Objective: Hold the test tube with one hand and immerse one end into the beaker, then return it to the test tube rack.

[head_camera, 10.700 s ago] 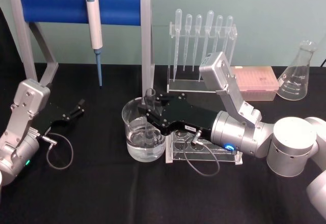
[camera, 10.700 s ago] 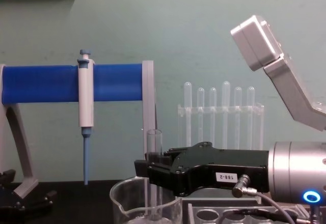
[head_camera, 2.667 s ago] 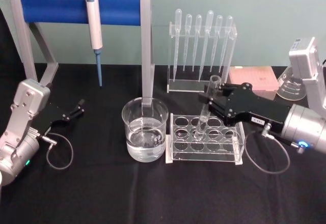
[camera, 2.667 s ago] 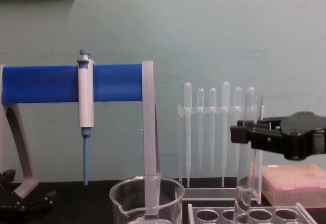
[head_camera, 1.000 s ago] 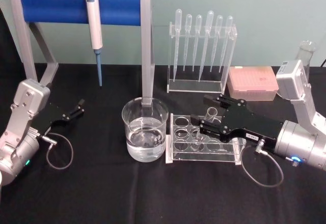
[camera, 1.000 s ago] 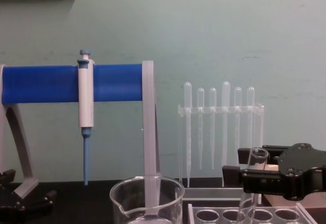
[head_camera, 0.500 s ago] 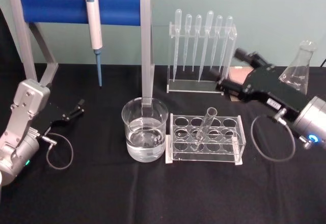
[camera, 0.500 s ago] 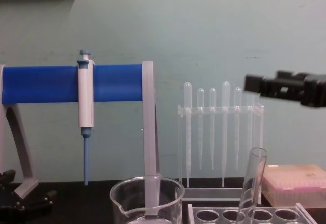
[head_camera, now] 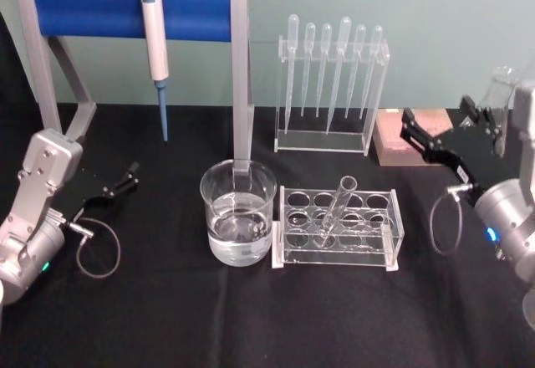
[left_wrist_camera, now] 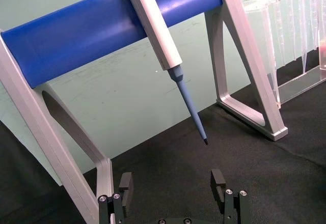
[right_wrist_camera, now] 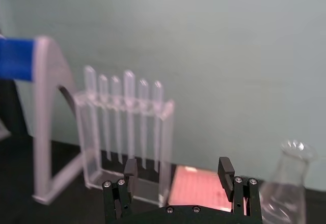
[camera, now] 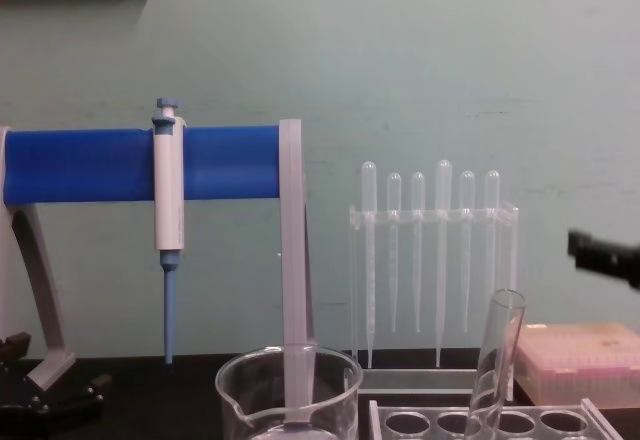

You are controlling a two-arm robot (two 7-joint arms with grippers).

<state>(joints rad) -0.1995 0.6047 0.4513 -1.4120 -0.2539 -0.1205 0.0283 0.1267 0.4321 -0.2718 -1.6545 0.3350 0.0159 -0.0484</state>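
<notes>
Leaning tilted in the clear rack (head_camera: 338, 227) beside the beaker (head_camera: 238, 222), test tube (head_camera: 336, 210), well left of the right gripper (head_camera: 439, 130). Spread open and empty, over by the pink box (head_camera: 418, 136). Parked far left, left gripper (head_camera: 131, 176), fingers apart, empty too.

I count one test tube (head_camera: 336, 208) leaning in one clear rack (head_camera: 338, 226) with twelve round holes, one beaker (head_camera: 238, 212) just left of that rack, six pipettes (head_camera: 333, 65) behind it, one pipettor (head_camera: 154, 46), one pink box (head_camera: 403, 135), one flask (head_camera: 501, 92) and two grippers.
</notes>
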